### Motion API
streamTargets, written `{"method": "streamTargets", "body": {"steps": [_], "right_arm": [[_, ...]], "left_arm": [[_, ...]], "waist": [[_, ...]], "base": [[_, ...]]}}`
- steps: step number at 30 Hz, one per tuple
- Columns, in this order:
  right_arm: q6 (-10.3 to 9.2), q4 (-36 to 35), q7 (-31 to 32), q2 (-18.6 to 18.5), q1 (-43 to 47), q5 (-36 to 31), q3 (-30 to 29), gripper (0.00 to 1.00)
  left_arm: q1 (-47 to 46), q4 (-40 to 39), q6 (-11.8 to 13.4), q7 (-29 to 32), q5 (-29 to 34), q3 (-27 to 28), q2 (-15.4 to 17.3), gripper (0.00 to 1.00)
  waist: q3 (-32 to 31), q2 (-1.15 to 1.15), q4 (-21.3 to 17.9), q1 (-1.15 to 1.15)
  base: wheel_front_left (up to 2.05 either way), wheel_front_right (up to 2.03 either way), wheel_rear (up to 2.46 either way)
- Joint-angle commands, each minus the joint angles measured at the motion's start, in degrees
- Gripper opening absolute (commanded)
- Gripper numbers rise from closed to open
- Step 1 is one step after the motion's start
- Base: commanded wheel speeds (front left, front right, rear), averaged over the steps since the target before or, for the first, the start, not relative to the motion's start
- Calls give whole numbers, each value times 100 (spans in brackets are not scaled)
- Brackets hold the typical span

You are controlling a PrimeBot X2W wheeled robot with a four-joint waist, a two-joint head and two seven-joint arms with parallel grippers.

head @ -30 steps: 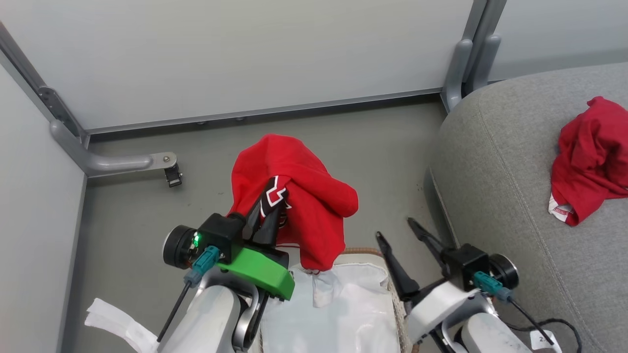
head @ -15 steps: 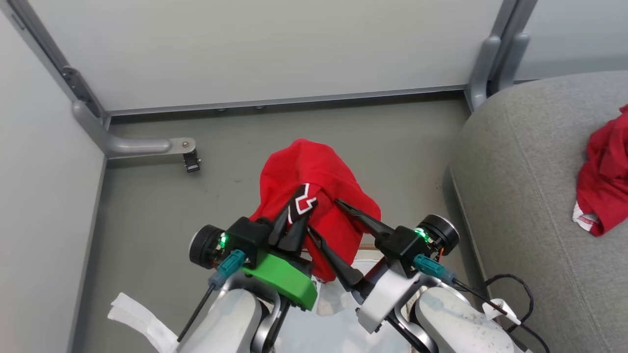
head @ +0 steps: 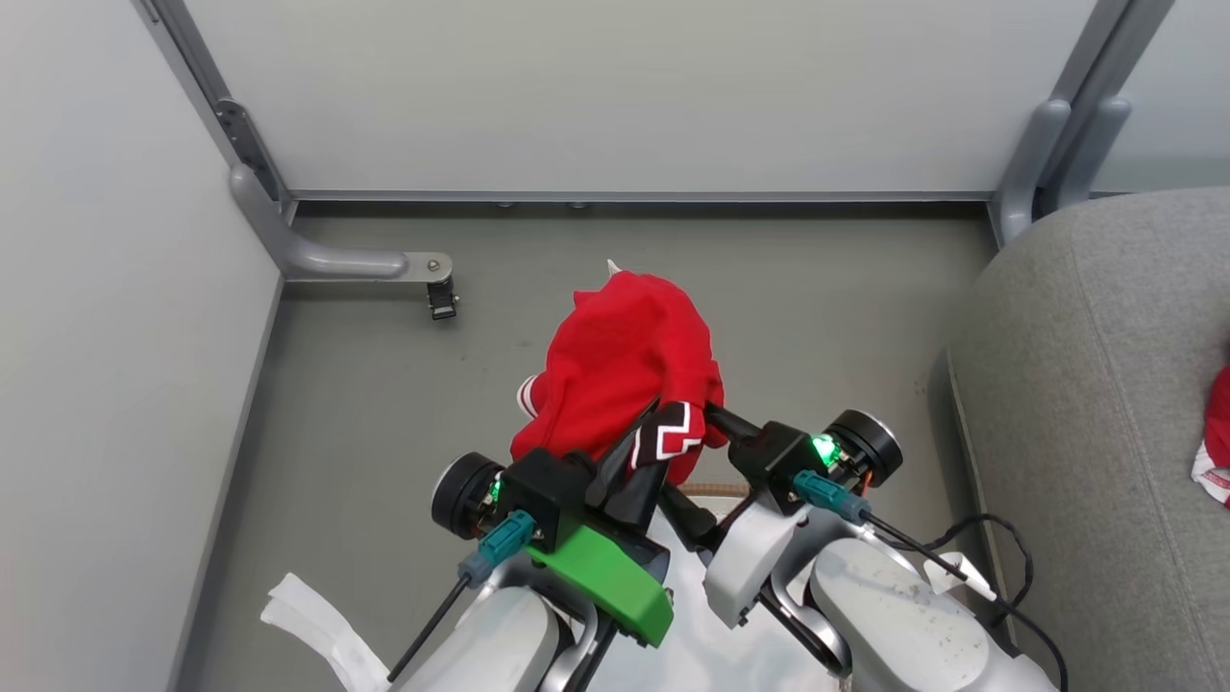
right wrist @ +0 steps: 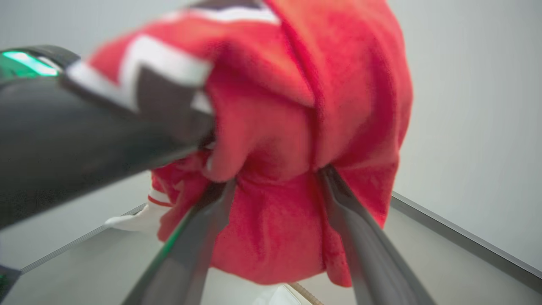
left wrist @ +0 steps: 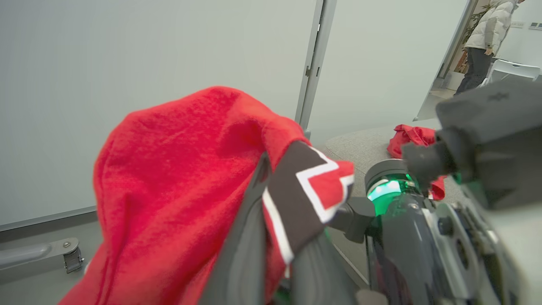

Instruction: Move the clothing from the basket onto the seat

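Red jersey (head: 625, 356) held up over the basket (head: 706, 490)
The left gripper (head: 646, 442) is clamped on its striped trim, well short of the sofa (head: 1086, 384) — the right gripper (right wrist: 277, 182) has its fingers wide apart, straddling the hanging cloth.

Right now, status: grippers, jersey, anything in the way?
Left gripper shut on red jersey, held up over basket. Right gripper open, fingers straddling it. Nothing between jersey and seat.

Soft, matt red cloth jersey (head: 625, 356); coarse grey woven-fabric sofa (head: 1086, 384).
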Motion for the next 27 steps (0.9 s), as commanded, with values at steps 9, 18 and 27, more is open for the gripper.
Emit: {"method": "streamTargets", "body": {"steps": [9, 18, 27], "right_arm": [[-8, -63, -26, 13, -106, -118, -10, 100], [-8, -181, -26, 21, -141, -68, -57, 0], [-8, -266, -26, -55, 116, -9, -418, 0]], "left_arm": [[-46, -19, -67, -21, -177, -166, 4, 0], [-90, -14, -77, -21, -287, -253, 4, 0], [-54, -26, 22, -13, -194, -104, 7, 45]], "waist": [[-46, 50, 171, 0], [-2, 50, 227, 0], [0, 50, 73, 0]], "base": [[0, 0, 0], [0, 0, 0], [0, 0, 0]]}}
